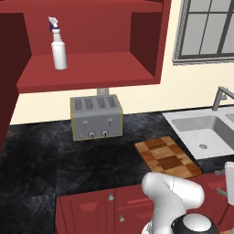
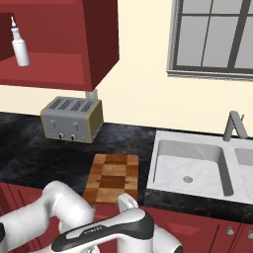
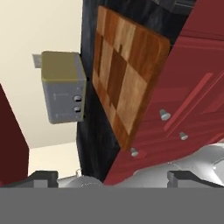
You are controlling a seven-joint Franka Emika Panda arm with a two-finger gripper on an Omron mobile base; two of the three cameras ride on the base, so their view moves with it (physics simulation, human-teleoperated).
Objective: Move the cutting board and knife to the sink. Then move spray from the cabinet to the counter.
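Board (image 1: 167,157) lay flat on the counter (image 1: 68,160), lower right of centre in the left base view, its near edge right at the counter's front lip, just left of the sink (image 1: 201,132); I read that as a start layout, short carry to the basin. I couldn't spot the knife anywhere, so no call on it. Spray (image 1: 58,44) stood upright on the open cabinet (image 1: 91,68) shelf, upper left, above the toaster (image 1: 96,116), parked there for the second half of the job. My gripper (image 3: 109,177) had its jaws wide apart with nothing between them; in the hand view the two tips sat at the bottom corners, and the board (image 3: 124,74) was upper centre, well ahead of the tips and not touching them. Hand was rolled, so the counter ran vertically in that view, red drawer fronts (image 3: 183,100) at right. I judged the first step as not started: board not in the sink, an approach from the front edge looked likeliest.
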